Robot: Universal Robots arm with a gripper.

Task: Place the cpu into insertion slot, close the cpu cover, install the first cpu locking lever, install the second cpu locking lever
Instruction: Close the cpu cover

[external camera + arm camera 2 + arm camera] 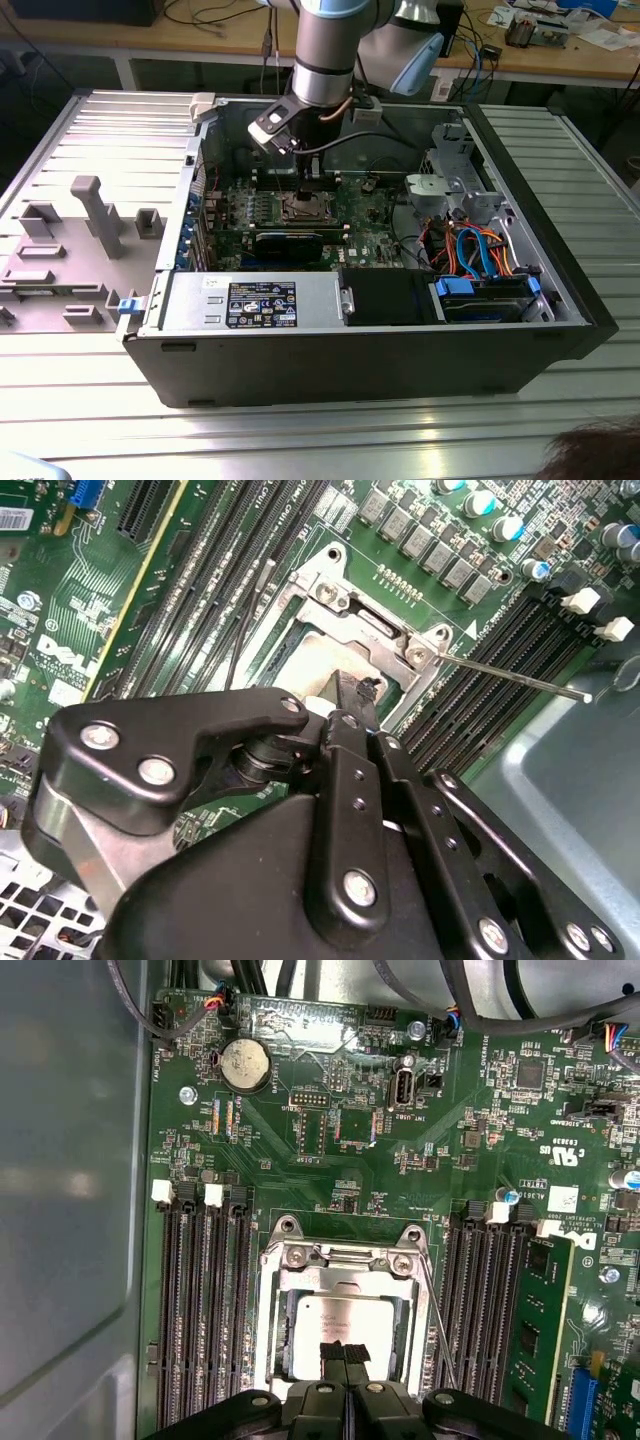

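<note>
1. The cpu (345, 1325) lies flat in the insertion slot (292, 212), silvery top up, near the middle of the green board (330, 1160).
2. The cpu cover (270, 1330) lies down around the chip. I see its silvery rails on two sides, and the chip's top shows through the square window. Two screw heads sit at the hinge end.
3. A thin locking lever (433, 1310) runs along one side of the socket. In the second wrist view the same lever (510, 675) slants away from the socket corner, with its free end out past the memory slots (480, 695).
4. The gripper (345, 1358) is narrow, its two black fingertips (333, 1355) pressed against each other. The tips sit over the edge of the chip. I cannot tell whether they touch it.
5. In the second wrist view the gripper (355, 695) comes down just beside the socket's metal frame.
6. Long black memory slots flank the socket on both sides. One holds a green memory stick (535, 1320). A coin battery (241, 1063) sits well apart from the socket, towards the board's far edge.
7. In the exterior view the arm (325, 50) reaches straight down into the open computer case (350, 370), with the gripper (303, 186) right above the socket.
8. The case rests on a ribbed metal table (300, 440). Blue and orange cables (475, 255) bunch inside the case on the exterior view's right. Grey fixture blocks (95, 215) stand outside it on the exterior view's left.
</note>
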